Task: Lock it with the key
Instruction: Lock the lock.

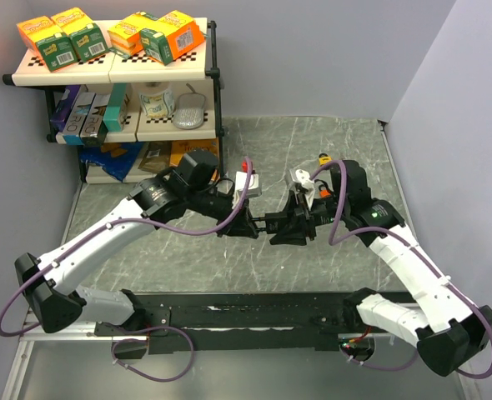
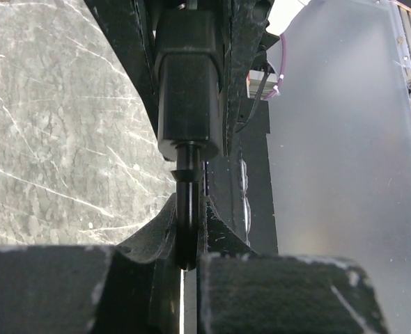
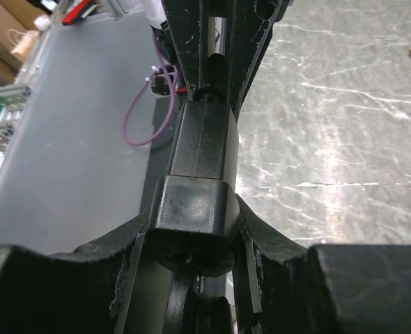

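1. In the top view the lock [image 1: 268, 223] was only a small dark shape at mid-table [image 1: 329, 275]. It sat between the two grippers and was mostly hidden by their black fingers.
2. The left gripper [image 1: 250, 225] had its jaws pressed nearly together on the shackle [image 2: 186, 202]. The shackle's near end vanished between the fingers [image 2: 66, 292].
3. The right gripper [image 1: 286, 227] pinched the lock's body, with its fingers [image 3: 359, 285] hugging both sides. The near end of the body was partly covered by them.
4. The key could not be made out. A white item [image 1: 246, 182] by the left wrist and another white piece [image 1: 300, 177] by the right wrist were too small to identify.
5. The print on the orange and green boxes [image 1: 62, 37] on the shelf [image 1: 112, 73] was too small to read.
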You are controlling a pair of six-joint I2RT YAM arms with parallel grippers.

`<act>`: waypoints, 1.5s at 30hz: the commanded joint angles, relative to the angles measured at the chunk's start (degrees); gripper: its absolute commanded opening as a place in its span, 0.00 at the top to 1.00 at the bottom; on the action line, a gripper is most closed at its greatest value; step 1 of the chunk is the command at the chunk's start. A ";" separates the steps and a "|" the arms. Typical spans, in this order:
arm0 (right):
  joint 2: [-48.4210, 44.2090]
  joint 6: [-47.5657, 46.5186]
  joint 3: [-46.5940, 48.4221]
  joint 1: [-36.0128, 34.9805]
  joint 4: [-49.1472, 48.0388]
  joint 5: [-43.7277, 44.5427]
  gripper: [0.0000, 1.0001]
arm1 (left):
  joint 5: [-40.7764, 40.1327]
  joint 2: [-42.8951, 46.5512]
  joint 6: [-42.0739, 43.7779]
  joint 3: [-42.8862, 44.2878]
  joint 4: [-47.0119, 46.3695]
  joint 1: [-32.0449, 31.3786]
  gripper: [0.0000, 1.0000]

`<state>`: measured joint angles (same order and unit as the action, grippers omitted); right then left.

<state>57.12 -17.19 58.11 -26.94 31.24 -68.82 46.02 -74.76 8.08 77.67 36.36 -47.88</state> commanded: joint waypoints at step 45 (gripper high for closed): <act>4.05 15.20 -5.64 -12.09 -31.54 1.05 1.00 | 3.02 -7.51 -10.01 4.60 -32.32 -9.60 0.99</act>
<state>58.85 1.21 49.67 -30.89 12.86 -72.73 44.05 -76.23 -1.28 77.93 40.36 -50.19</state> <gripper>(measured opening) 0.419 0.101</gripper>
